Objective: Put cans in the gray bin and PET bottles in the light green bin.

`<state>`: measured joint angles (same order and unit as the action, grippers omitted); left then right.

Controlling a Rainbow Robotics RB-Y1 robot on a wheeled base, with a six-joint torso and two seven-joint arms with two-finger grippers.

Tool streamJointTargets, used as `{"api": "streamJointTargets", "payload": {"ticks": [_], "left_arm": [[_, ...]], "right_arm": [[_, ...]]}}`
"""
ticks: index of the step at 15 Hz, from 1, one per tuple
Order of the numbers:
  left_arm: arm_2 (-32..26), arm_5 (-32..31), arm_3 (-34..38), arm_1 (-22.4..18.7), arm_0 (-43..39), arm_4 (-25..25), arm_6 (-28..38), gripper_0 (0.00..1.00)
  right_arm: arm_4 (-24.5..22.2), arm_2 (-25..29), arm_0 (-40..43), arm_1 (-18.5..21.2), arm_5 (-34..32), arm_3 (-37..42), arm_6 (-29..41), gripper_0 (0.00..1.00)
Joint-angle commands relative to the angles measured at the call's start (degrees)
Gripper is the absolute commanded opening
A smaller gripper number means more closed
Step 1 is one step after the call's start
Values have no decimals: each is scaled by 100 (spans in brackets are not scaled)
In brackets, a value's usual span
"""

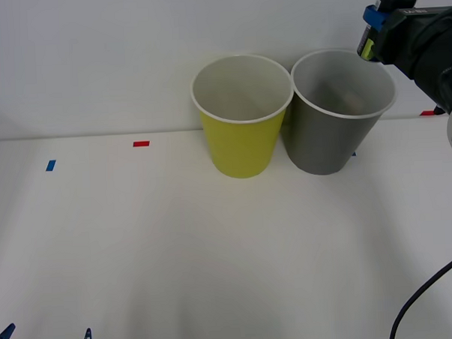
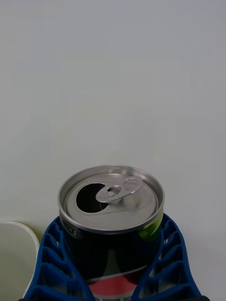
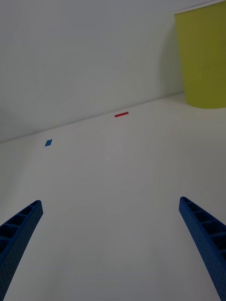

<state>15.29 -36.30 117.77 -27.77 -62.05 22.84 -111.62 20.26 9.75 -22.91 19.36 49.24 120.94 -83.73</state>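
Observation:
My right gripper (image 1: 379, 26) is raised at the top right, just above the far right rim of the gray bin (image 1: 336, 116), and is shut on a dark can (image 1: 390, 12) with a silver top. In the right wrist view the can (image 2: 111, 221) stands upright between the blue fingers (image 2: 49, 263), its pull tab and open mouth facing up. The light green bin (image 1: 241, 116) stands just left of the gray bin, touching it; its wall (image 3: 203, 59) also appears in the left wrist view. My left gripper (image 3: 113, 244) is open, low over the bare table at the front left.
Small red tape marks (image 1: 141, 144) and a blue tape mark (image 1: 50, 165) lie on the white table (image 1: 177, 254). A white wall stands close behind the bins. A black cable (image 1: 423, 296) hangs at the front right. Something pale lies inside the gray bin (image 1: 350, 98).

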Motion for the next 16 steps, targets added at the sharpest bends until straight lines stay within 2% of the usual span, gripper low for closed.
{"api": "streamJointTargets", "payload": {"ticks": [1, 5, 8, 9, 10, 11, 12, 14, 16], "left_arm": [[0, 0, 0, 0, 0, 1, 0, 100], [0, 0, 0, 0, 0, 1, 0, 100], [0, 0, 0, 0, 0, 1, 0, 100], [0, 0, 0, 0, 0, 1, 0, 100], [0, 0, 0, 0, 0, 1, 0, 100], [0, 0, 0, 0, 0, 1, 0, 100], [0, 0, 0, 0, 0, 1, 0, 100], [0, 0, 0, 0, 0, 1, 0, 100], [0, 0, 0, 0, 0, 1, 0, 100]], "right_arm": [[66, -8, -152, 68, -143, -352, -3, 0], [171, -175, -407, 147, -600, -1011, -3, 0], [180, -184, -433, 165, -618, -1064, -3, 0], [189, -184, -433, 165, -618, -1055, -3, 4], [189, -184, -442, 165, -618, -1055, -3, 44], [198, -184, -433, 165, -618, -1055, -12, 94], [198, -184, -433, 165, -618, -1029, -12, 100], [189, -149, -433, 165, -609, -950, -38, 100], [83, 0, -425, 165, 15, -422, -91, 100]]}}
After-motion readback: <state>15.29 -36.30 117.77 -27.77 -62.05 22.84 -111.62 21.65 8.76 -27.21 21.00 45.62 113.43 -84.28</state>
